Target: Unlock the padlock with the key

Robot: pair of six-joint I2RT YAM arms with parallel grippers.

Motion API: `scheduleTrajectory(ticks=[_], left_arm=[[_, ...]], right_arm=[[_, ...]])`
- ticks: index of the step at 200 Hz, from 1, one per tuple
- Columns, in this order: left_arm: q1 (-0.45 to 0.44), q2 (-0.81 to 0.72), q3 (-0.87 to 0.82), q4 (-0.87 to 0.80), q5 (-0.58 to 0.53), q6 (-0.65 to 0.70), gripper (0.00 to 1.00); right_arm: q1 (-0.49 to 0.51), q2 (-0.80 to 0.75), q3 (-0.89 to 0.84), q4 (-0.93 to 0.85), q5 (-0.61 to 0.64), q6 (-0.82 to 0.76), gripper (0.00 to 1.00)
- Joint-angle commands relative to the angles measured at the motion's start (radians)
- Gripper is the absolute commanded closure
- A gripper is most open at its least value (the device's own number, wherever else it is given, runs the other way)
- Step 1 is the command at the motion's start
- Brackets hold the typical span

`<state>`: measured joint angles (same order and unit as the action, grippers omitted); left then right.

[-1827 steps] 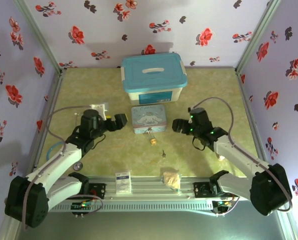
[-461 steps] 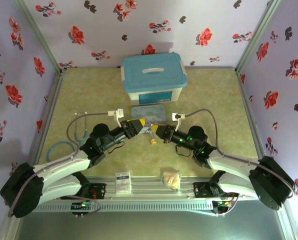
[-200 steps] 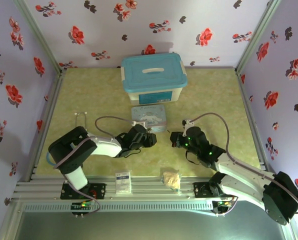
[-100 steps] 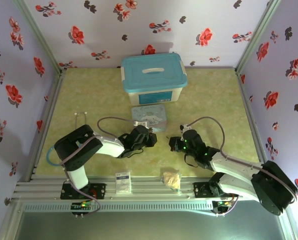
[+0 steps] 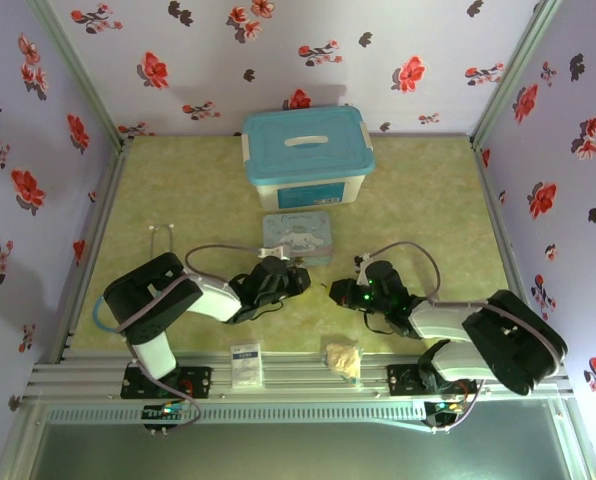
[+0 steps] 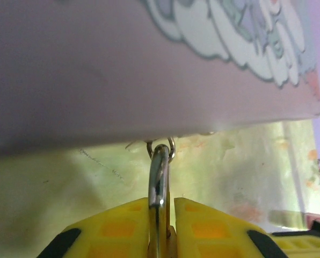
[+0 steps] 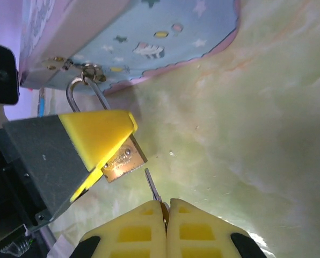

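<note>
Right wrist, operator: my right end effector (image 7: pixel 165 207) is pressed together on the very small, thin dark metal key (image 7: pixel 151 186), with the blade sticking out past the yellow fingertips. The blade tip sits just beside the lower edge of the tiny brass-gold padlock (image 7: pixel 125 162). Touching or apart, I cannot tell.

Checker: What holds the padlock?

Operator: My left end effector (image 6: pixel 161 208) pinches it. On the left wrist view the thin silver shackle (image 6: pixel 159 177) rises between the yellow pads and runs through a small ring (image 6: pixel 169 148) at the edge of the blue rectangular cartoon-print tin (image 7: pixel 165 32).

Checker: And the top external view?

Operator: Both end effectors meet nose to nose just in front of the tin, low over the mottled green worktop (image 5: pixel 428 190). A white plastic box with a teal lid (image 5: pixel 308 150) stands behind the tin. A white rectangular card (image 5: pixel 245 365) and a beige lumpy wad (image 5: pixel 343 358) lie by the near edge, well apart from the padlock.
</note>
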<state>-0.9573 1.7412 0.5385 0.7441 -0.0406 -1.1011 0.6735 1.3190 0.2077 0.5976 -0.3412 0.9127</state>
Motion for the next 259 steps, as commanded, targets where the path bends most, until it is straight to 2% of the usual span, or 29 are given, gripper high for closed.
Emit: scheduleTrajectory(ticks=[1, 41, 84, 164, 216, 259], left_arm=[[0.009, -0.034, -0.027, 0.147, -0.003, -0.092, 1.0], [0.012, -0.033, -0.051, 0.227, -0.031, -0.147, 1.0], [0.018, -0.002, -0.071, 0.32, -0.038, -0.202, 1.0], [0.023, 0.014, -0.075, 0.342, -0.048, -0.217, 1.0], [0.027, 0.011, -0.076, 0.337, -0.064, -0.221, 1.0], [0.026, 0.017, -0.062, 0.332, -0.079, -0.231, 1.0]], right_arm=[[-0.006, 0.04, 0.03, 0.077, -0.057, 0.06, 1.0], [-0.006, 0.119, -0.004, 0.244, -0.054, 0.221, 1.0], [-0.005, 0.206, -0.014, 0.41, -0.077, 0.281, 1.0], [0.005, 0.199, -0.001, 0.362, -0.105, 0.238, 1.0], [0.011, 0.175, -0.023, 0.326, -0.081, 0.232, 1.0], [0.063, 0.178, -0.01, 0.364, -0.06, 0.235, 1.0]])
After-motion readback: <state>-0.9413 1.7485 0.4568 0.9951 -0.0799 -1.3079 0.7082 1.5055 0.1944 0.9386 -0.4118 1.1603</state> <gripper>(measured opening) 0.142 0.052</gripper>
